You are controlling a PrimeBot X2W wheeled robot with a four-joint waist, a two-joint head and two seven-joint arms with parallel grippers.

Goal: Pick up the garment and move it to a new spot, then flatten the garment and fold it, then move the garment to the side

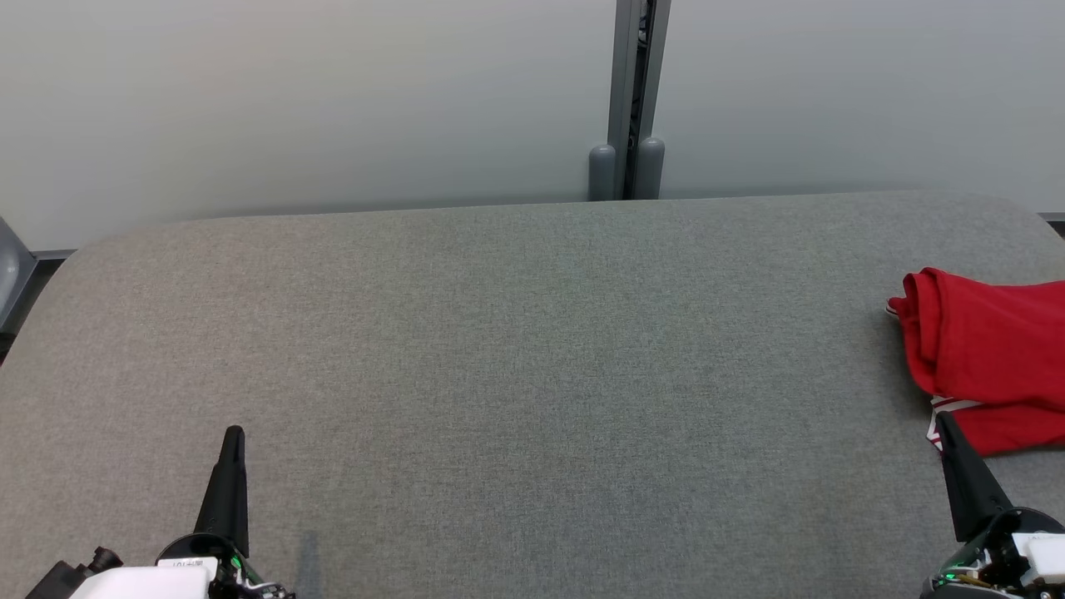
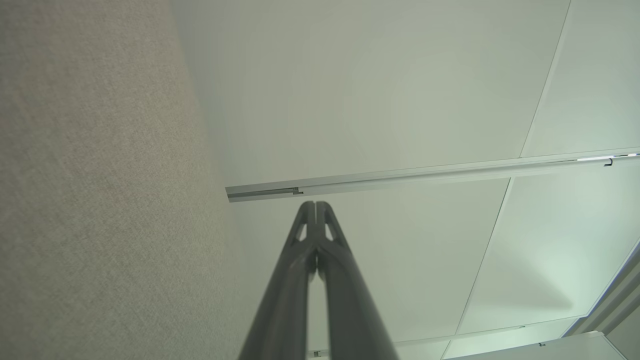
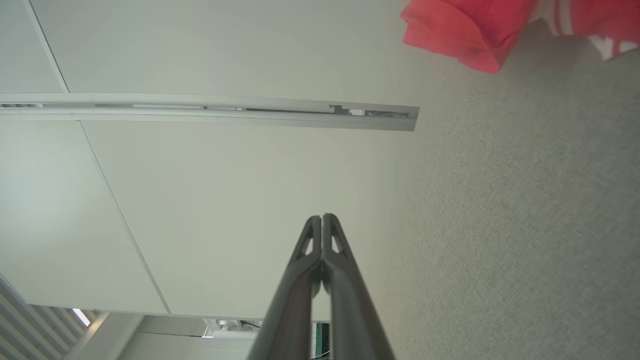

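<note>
A red garment (image 1: 990,358) with a white-striped edge lies bunched at the far right of the grey felt table (image 1: 516,349), partly cut off by the head view's edge. Its folded corner also hangs into the right wrist view as the garment (image 3: 465,30). My right gripper (image 1: 944,424) is shut, its tip just in front of the garment's striped hem; whether it touches the cloth is unclear. In its own wrist view the right gripper (image 3: 322,218) has both fingers pressed together with nothing between them. My left gripper (image 1: 234,434) rests shut at the lower left, and its wrist view shows the left gripper (image 2: 315,205) holding nothing.
A pale wall (image 1: 291,100) runs behind the table, split by a grey metal post (image 1: 631,91) with two rounded stubs at its foot. The table's corners are rounded. A dark gap (image 1: 17,299) lies past the left edge.
</note>
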